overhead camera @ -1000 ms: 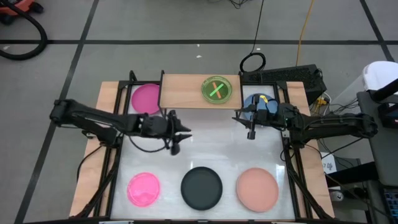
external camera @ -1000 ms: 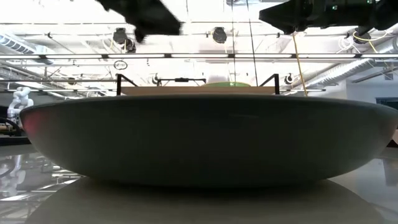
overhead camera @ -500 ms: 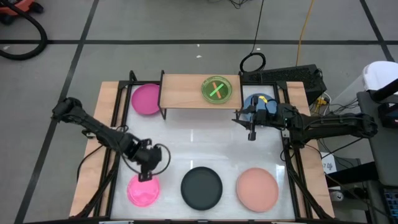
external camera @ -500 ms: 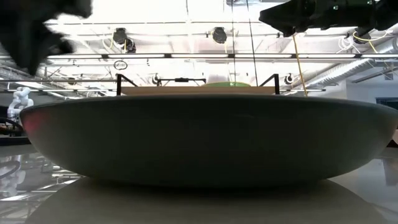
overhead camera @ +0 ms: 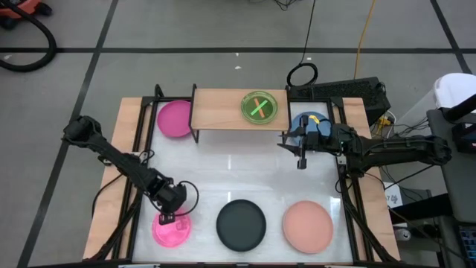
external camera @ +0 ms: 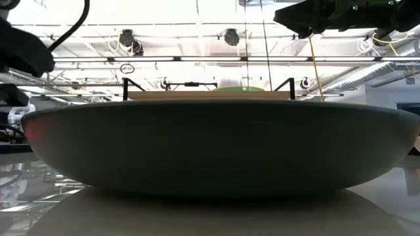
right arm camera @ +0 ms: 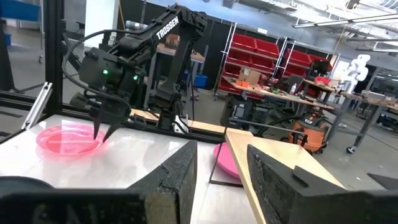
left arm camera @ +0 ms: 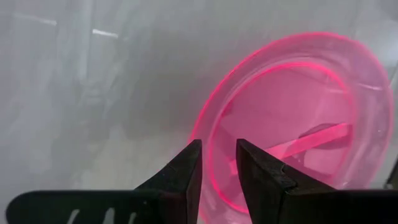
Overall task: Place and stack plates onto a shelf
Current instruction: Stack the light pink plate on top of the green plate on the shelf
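Note:
A small translucent pink plate (overhead camera: 175, 232) lies flat on the white table at the near left. My left gripper (overhead camera: 169, 217) points down over its far rim. The fingers (left arm camera: 186, 168) stand narrowly open, one outside the rim (left arm camera: 205, 124) and one inside it; I see no touch. My right gripper (overhead camera: 286, 141) is open and empty. It hovers level off the right end of the shelf (overhead camera: 223, 112). A green plate (overhead camera: 259, 106) with orange streaks rests on the shelf.
A magenta plate (overhead camera: 174, 119) lies beside the shelf's left leg. A blue plate (overhead camera: 305, 121) lies under my right arm. A black plate (overhead camera: 241, 225) and a salmon plate (overhead camera: 308, 226) sit along the near edge. Bare table lies in the middle.
My left gripper has swung from the table's middle, near the shelf, toward the near left corner. It has sunk and tipped from nearly level to pointing down over the pink plate. No plate has moved.

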`<action>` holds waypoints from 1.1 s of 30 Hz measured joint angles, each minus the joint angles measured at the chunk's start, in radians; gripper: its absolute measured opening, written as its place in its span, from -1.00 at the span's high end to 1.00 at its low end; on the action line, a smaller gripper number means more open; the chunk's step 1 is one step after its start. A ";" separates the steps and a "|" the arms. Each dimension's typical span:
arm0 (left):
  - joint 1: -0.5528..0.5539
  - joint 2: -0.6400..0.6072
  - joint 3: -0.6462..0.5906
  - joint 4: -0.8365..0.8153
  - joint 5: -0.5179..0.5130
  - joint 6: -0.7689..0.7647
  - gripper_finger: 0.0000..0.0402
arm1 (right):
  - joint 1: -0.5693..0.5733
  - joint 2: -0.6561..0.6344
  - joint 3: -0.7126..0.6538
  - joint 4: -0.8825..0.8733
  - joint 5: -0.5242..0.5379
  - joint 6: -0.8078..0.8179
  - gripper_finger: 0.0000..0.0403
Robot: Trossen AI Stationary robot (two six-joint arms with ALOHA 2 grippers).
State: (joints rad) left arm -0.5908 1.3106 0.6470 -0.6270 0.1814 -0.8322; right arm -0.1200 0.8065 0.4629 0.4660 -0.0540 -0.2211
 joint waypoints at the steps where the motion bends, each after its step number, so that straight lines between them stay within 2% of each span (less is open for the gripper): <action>1: 0.003 0.000 -0.007 0.000 -0.002 0.003 0.48 | 0.000 0.000 0.000 0.000 0.000 0.000 0.39; 19: 0.003 -0.003 -0.104 0.067 -0.006 -0.019 0.50 | 0.000 0.000 0.000 -0.001 0.000 0.011 0.39; 24: 0.003 -0.003 -0.105 0.067 -0.010 -0.017 0.64 | 0.000 0.000 0.000 -0.001 0.000 0.011 0.39; 30: 0.015 0.000 -0.101 0.103 0.004 0.009 0.95 | 0.000 0.000 0.000 0.000 0.000 0.011 0.39; 33: 0.038 0.002 -0.084 0.087 0.005 0.034 0.97 | 0.000 0.000 0.000 0.009 0.000 0.011 0.39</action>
State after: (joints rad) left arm -0.5526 1.3121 0.5629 -0.5401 0.1867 -0.7985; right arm -0.1200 0.8065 0.4633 0.4748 -0.0536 -0.2098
